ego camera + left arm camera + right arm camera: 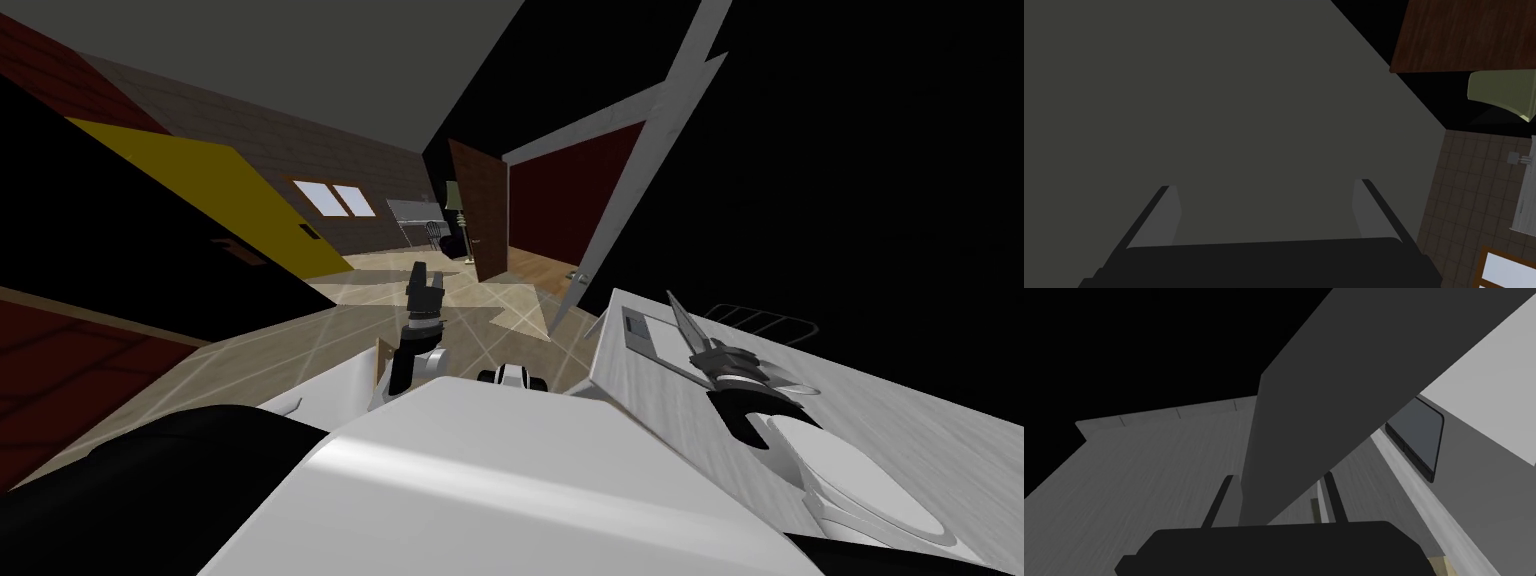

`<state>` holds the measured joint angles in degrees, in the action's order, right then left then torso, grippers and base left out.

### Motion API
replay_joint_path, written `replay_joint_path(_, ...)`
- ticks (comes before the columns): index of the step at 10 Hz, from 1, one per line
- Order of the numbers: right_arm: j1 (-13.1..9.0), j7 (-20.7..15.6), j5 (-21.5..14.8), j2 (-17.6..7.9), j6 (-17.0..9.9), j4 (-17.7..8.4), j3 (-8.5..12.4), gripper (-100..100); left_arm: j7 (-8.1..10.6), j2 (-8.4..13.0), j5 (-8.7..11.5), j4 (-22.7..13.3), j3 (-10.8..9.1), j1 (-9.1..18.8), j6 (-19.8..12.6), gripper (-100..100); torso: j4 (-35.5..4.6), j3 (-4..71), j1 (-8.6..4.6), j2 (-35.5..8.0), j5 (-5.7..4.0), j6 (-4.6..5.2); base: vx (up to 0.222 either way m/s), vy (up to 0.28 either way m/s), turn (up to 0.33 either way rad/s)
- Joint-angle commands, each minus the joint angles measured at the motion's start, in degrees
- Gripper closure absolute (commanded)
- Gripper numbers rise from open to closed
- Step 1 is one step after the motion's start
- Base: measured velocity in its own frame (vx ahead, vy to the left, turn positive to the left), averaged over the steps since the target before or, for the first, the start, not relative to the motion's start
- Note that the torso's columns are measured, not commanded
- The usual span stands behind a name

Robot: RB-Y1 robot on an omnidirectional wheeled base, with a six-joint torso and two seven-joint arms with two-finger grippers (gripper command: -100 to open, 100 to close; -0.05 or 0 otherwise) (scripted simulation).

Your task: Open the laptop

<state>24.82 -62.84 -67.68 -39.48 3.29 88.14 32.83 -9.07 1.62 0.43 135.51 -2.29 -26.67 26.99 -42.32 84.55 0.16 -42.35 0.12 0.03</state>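
Note:
The laptop [645, 340] lies on a pale grey table [900, 420] to my right, its light base with a touchpad facing up. In the right wrist view its dark grey lid [1304, 413] stands tilted up from the base, and the touchpad [1419, 435] shows beyond it. My right gripper [1276, 480] is open around the lid's edge, one finger to each side. The head view shows this gripper [688, 318] over the laptop, pointing away from me. My left gripper [423, 283] is held up over the floor ahead of me, and its fingers [1169, 215] stand open with nothing between them.
A wire rack [765, 320] sits at the table's far edge. Ahead, a brown door [480, 210] stands open beside a light grey wall edge [640, 150]. A yellow panel [215, 195] lies to the left. Beyond the table is a black area.

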Motion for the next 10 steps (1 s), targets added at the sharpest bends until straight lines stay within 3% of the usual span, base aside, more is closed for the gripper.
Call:
replay_joint_path(1,0.6,-3.8,-3.5,1.4,-1.1,0.9,-0.6,100,0.0,0.0,0.0,0.0,0.0,0.0,0.0,0,0.0,0.0,-0.02,0.0,0.03,-0.01,0.044,0.026,0.029)
replay_joint_path(4,1.6,-7.7,-7.5,2.9,-2.8,2.1,-1.6,100,0.0,0.0,0.0,0.0,0.0,0.0,0.0,0,0.0,0.0,0.01,0.0,0.03,-0.02,0.04,0.024,0.027)
replay_joint_path(5,1.5,-6.6,-6.6,2.7,-2.5,1.8,-1.6,100,0.0,0.0,0.0,0.0,0.0,0.0,0.0,0,0.0,0.0,0.02,0.0,0.03,-0.04,0.017,0.013,0.008)
replay_joint_path(6,1.7,-8.4,-8.3,3.7,-3.5,1.9,-2.4,100,0.0,0.0,0.0,0.0,0.0,0.0,0.0,0,0.0,0.0,-0.04,-0.1,0.04,-0.01,0.012,-0.004,0.044)
replay_joint_path(7,2.2,-6.6,-6.6,1.5,-1.9,1.3,-1.2,-100,0.0,0.0,0.0,0.0,0.0,0.0,0.0,0,0.0,0.0,-0.09,0.0,-0.01,-0.04,0.029,0.03,-0.037)
replay_joint_path(10,3.5,-4.7,-4.7,-2.3,0.1,0.4,0.6,-100,0.0,0.0,0.0,0.0,0.0,0.0,0.0,0,0.0,0.1,-0.08,0.1,-0.05,-0.02,0.042,0.06,-0.057)
